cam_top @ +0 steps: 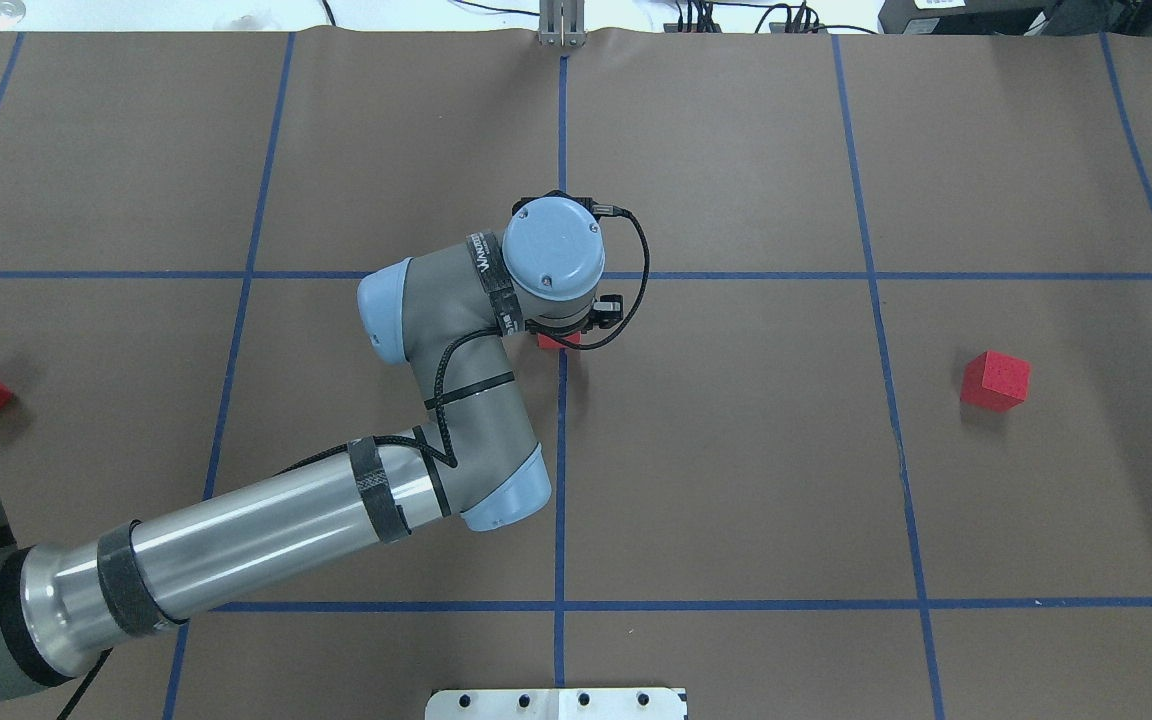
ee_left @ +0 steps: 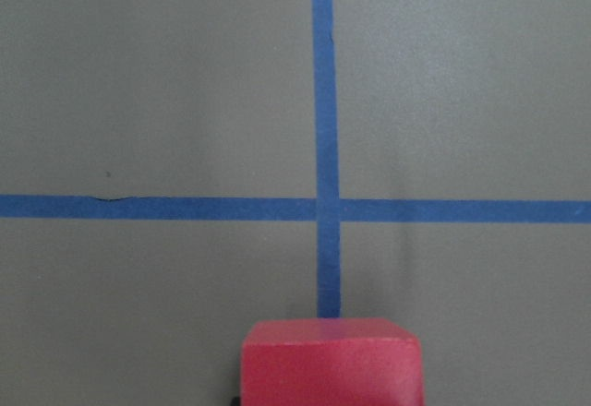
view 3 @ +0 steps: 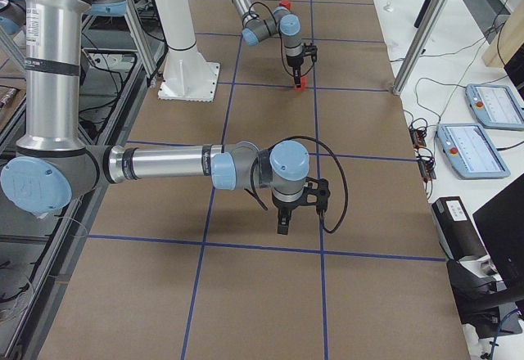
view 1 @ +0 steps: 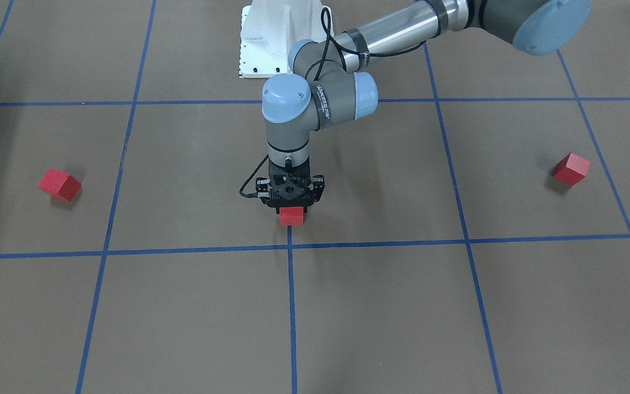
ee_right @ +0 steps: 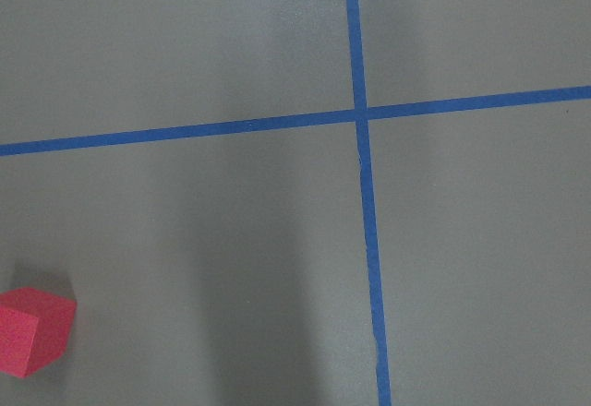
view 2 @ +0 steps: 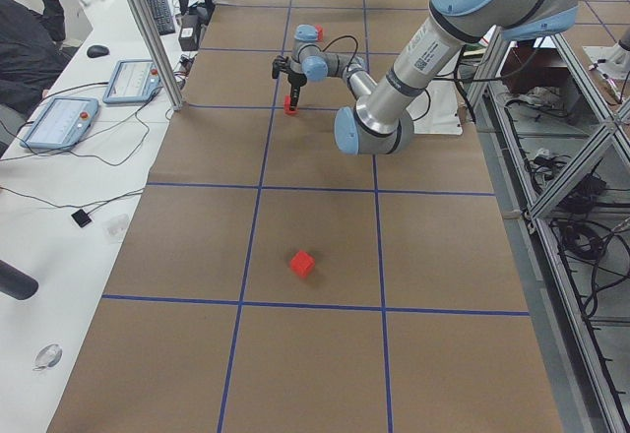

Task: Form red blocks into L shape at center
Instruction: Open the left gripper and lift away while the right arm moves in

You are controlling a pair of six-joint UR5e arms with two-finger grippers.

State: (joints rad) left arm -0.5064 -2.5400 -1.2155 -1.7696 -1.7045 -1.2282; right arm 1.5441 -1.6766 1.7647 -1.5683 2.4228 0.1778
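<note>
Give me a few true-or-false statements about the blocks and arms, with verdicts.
The left gripper has a red block between its fingers. True.
All three blocks touch in an L. False: the right-side block and the left-side block lie far apart.
The block between the left fingers is beside the white base. False: it is near the tape crossing, well away from the base.
Only the left arm shows in the overhead view. True.

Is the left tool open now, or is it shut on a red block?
Opening, as it seems: the left tool points straight down, and the red block sits between its fingers.
</note>
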